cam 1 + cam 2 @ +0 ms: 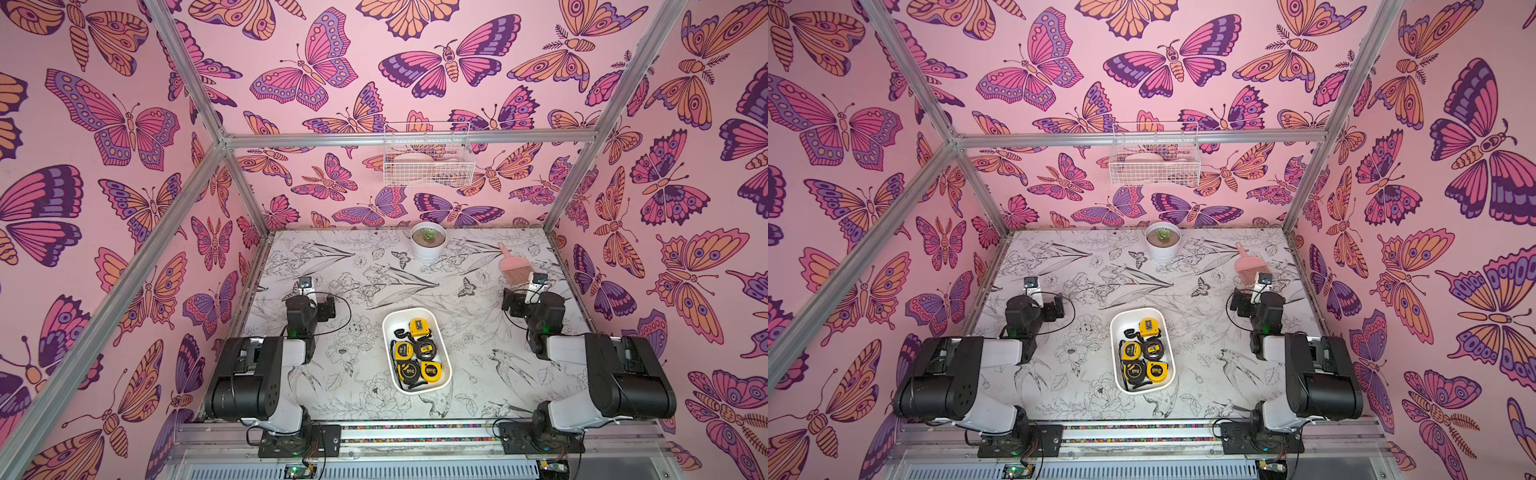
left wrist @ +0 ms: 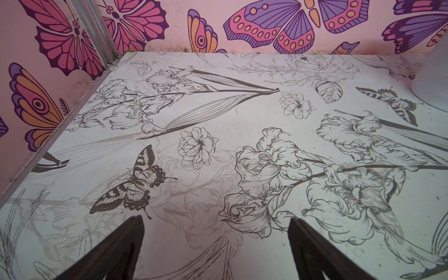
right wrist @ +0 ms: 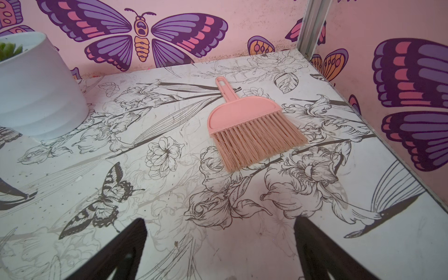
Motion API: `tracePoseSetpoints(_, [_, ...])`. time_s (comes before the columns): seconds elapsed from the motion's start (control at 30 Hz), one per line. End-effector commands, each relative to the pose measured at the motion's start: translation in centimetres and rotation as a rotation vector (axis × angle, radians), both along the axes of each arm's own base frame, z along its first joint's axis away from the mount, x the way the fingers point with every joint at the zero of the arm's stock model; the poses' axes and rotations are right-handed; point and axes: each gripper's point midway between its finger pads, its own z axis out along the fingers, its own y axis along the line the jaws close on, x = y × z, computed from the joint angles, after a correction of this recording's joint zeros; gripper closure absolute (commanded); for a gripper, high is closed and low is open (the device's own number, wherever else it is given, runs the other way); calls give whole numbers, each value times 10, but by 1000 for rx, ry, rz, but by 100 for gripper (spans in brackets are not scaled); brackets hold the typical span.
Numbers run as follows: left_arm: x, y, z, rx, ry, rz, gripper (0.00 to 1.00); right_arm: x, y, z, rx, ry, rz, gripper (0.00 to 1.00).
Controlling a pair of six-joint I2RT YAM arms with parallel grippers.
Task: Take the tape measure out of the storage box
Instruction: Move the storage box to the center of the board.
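The storage box, a shallow white tub, lies at the middle of the table in both top views. Several yellow and black tape measures fill it; one yellow tape measure lies at its far end. My left arm rests folded left of the box and my right arm right of it, both well apart from it. In the left wrist view my left gripper stands open over bare table. My right gripper is open too, with nothing between its fingers. Neither wrist view shows the box.
A round white plant pot stands at the back centre. A pink hand brush lies just beyond my right gripper. A white wire basket hangs on the back wall. Walls close in the table's left, right and back.
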Motion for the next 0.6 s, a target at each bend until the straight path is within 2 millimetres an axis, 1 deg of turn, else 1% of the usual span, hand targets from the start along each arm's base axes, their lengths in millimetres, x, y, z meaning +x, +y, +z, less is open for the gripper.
tracePoseSetpoints(0.0, [7,2,32,2,10,4,2,8,-14,32,6,-5,-74,1])
tracePoseSetpoints(0.03, [5,3,40,3,18,19,2,8,-15,38,16,30,-86,1])
tracePoseSetpoints(0.07, [4,3,53,-15,13,35,2,4,-15,40,50,83,-102,1])
tracePoseSetpoints(0.1, [1,-4,66,-30,7,5,2,3,-12,43,100,112,-106,1])
tracePoseSetpoints(0.13, [-1,-9,80,-56,-9,-3,2,5,-5,46,138,129,-82,1])
tracePoseSetpoints(0.17, [-5,-19,89,-89,8,-10,2,6,6,48,184,160,-45,2])
tracePoseSetpoints(0.2, [-9,-29,93,-129,47,-20,4,8,15,51,211,196,-18,3])
tracePoseSetpoints(0.23, [-13,-41,97,-164,95,-42,5,7,23,50,221,247,2,4])
tracePoseSetpoints(0.27, [-18,-54,99,-206,162,-54,6,8,33,52,231,293,29,5])
tracePoseSetpoints(0.33, [-33,-73,94,-278,314,-54,9,4,54,52,236,383,91,8])
tracePoseSetpoints(0.37, [-44,-83,90,-326,401,-44,11,0,66,54,234,424,124,9])
tracePoseSetpoints(0.43, [-67,-104,85,-418,555,-53,16,-11,90,57,208,484,189,9])
tracePoseSetpoints(0.47, [-82,-118,83,-442,627,-71,18,-20,103,58,175,519,229,9])
tracePoseSetpoints(0.5, [-95,-131,83,-443,677,-92,18,-28,115,59,145,545,264,8])
tracePoseSetpoints(0.57, [-122,-143,79,-409,779,-89,16,-42,135,59,95,590,313,8])
